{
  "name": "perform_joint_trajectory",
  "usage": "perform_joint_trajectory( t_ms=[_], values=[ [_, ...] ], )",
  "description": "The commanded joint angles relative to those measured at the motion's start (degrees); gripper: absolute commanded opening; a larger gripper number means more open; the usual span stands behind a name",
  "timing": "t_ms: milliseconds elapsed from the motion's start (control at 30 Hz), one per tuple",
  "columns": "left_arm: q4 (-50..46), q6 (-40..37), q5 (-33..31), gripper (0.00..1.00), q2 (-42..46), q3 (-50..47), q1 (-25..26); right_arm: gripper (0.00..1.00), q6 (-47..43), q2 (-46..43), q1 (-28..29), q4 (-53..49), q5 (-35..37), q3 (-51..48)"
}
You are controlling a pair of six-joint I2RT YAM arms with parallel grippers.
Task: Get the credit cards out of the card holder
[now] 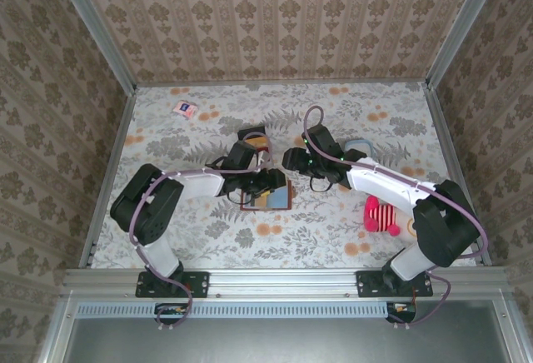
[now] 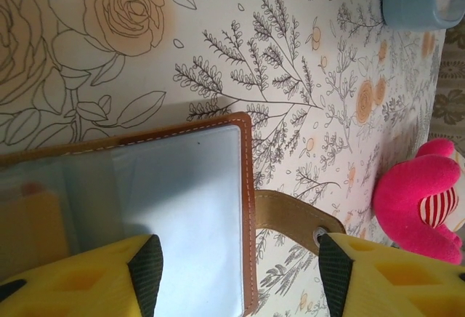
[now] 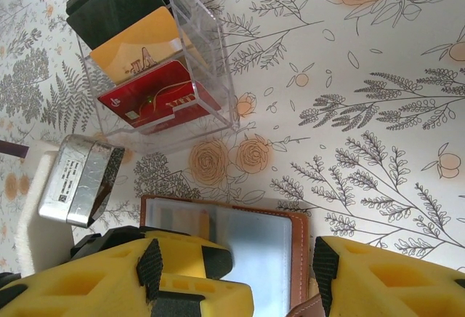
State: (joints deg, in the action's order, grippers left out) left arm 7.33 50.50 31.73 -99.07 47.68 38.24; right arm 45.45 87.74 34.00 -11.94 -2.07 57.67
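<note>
Floral tablecloth point(image 1: 375, 101), card holder point(image 2: 182, 201) apparently open.

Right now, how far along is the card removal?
Done: the card holder lies open. In hand: nothing; left gripper and right gripper hover open over it. Left: an orange card sits in a sleeve. Whether the cards in the clear box came from it, I cannot tell.

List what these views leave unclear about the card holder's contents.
- Left wrist view: card holder pockets are cloudy; the orange shape inside is unreadable, cut by the frame edge.
- Right wrist view: left gripper covers its lower left part.
- Top view: left gripper overlaps it; contents too small.
</note>
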Motion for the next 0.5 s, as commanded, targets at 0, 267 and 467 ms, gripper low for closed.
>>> perform_joint_trajectory(
  t_ms=[0,267,467],
  values=[
    [0.9,1.4,0.0,0.62,1.0,0.2,-0.6,0.61,0.6,-0.2,-0.2,-0.2,-0.1,0.2],
    [-9.4,-1.3,-4.4,0.64,13.4,-2.0,-5.9,0.58,-1.2,7.2,2.7,-5.9,-3.1,6.7],
    [-17.2,-3.5,-8.7,0.68,21.2,-7.2,-11.7,0.56,-2.2,15.2,6.4,-10.0,-6.3,12.7]
  ],
)
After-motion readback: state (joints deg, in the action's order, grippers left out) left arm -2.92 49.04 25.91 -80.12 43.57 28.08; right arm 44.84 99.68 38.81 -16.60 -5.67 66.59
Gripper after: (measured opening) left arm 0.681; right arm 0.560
